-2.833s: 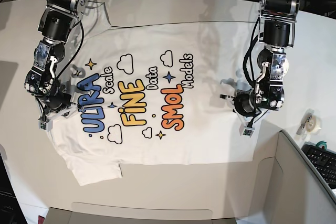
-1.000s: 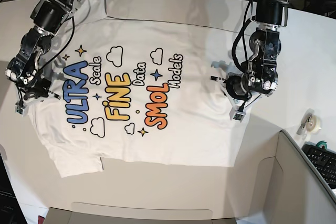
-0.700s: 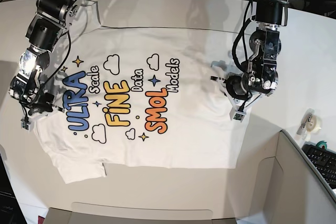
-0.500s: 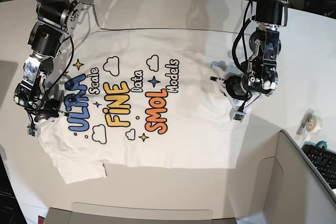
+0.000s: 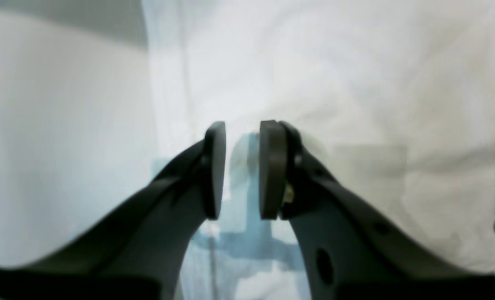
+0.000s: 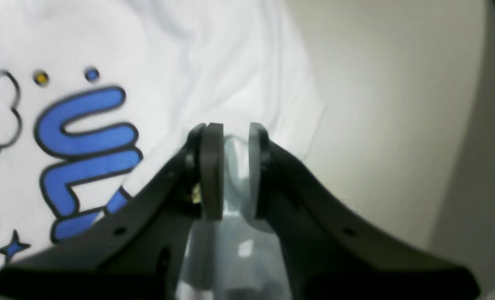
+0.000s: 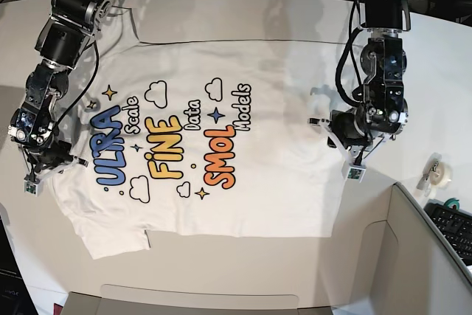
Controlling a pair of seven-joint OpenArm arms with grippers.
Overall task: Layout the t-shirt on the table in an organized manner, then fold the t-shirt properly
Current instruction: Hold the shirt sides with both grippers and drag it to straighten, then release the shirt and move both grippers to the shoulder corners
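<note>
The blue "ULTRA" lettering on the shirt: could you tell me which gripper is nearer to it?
Right. The right gripper sits at the t-shirt's edge just beside the "ULTRA" lettering; the left gripper is at the shirt's opposite end, past "Models".

White printed t-shirt [image 7: 221, 130] lies spread print-up on the table [image 7: 243, 271].

The off-white surface [image 7: 221, 263] carries the t-shirt [image 7: 280, 108], spread print-up across its middle. A tape roll [image 7: 439, 173] lies near the surface's right edge.
</note>
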